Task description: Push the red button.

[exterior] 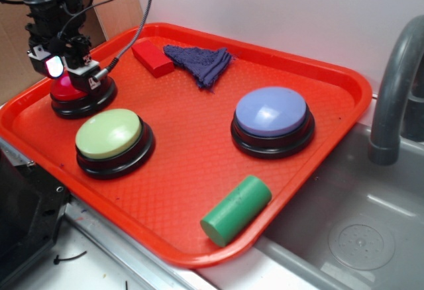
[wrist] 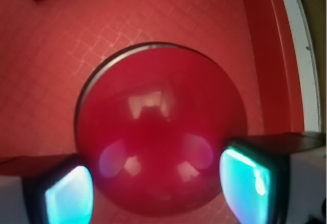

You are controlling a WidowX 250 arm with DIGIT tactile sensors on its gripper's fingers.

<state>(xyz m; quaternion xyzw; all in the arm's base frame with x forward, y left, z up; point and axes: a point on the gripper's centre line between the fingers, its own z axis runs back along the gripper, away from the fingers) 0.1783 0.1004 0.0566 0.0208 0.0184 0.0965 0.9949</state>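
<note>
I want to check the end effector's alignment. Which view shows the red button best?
The wrist view: the red button fills the frame, its dome seen from above between the two fingertips of the end effector. In the exterior view the end effector hides part of the button.

The arm reaches straight down at the far left, its gripper (exterior: pixel 68 71) low and pointing downward, fingers (wrist: pixel 69 196) spread apart, pads glowing.

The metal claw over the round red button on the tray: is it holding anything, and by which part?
Nothing is held. The gripper is open, its two fingers either side of the glossy red dome button, right above its cap; no grasp shows.
</note>
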